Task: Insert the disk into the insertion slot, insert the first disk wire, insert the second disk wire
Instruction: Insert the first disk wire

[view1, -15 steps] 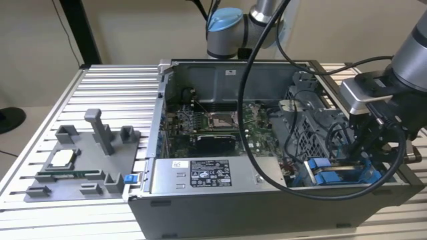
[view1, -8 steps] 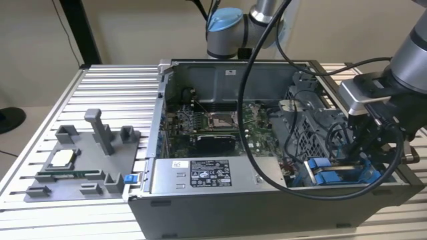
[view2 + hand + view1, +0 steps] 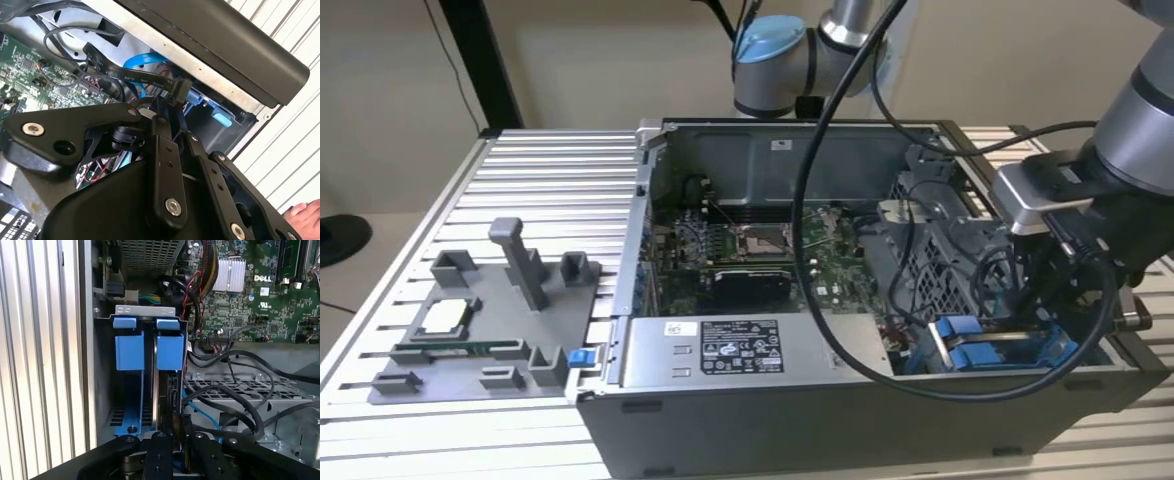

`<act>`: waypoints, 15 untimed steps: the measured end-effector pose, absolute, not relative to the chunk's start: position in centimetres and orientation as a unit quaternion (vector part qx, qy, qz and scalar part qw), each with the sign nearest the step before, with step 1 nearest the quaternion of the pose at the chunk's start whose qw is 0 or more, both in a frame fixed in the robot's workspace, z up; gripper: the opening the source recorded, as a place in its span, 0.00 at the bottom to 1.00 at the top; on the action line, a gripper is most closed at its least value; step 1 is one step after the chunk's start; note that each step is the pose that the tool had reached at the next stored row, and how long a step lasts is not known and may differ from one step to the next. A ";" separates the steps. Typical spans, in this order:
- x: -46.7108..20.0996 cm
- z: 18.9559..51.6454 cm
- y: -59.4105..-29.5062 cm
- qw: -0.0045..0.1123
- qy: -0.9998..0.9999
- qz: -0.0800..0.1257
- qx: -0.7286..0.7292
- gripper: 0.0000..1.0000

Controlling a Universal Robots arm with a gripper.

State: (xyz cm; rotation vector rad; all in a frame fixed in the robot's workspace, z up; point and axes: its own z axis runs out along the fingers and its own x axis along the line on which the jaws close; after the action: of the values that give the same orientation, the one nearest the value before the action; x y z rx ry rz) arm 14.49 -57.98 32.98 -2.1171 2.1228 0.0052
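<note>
I count one computer case (image 3: 854, 405), one power-supply box (image 3: 740, 350), two blue tabs (image 3: 129, 346) (image 3: 170, 346), one grey fixture (image 3: 480, 335) and one gripper (image 3: 178, 442).

Exterior view overlooks case (image 3: 854, 420); wrist views peer inside.

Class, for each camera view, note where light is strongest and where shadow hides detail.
Exterior view: soft, even light; the case's near wall looks dark. Second wrist view: the table slats glare white beside the dark gripper. First wrist view: the heatsink shines white; the insertion slot is dim beside the bright blue tabs.
</note>
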 end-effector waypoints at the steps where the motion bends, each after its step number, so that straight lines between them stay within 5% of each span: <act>1: 14.5 33.0 -58.0 0.072 0.706 0.002 -0.704 0.00; 15: 14.9 37.1 -58.0 0.073 0.708 0.010 -0.703 0.00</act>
State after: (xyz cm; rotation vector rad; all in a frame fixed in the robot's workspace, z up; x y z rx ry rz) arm 14.88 -57.99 37.11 -2.1112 2.1252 0.0296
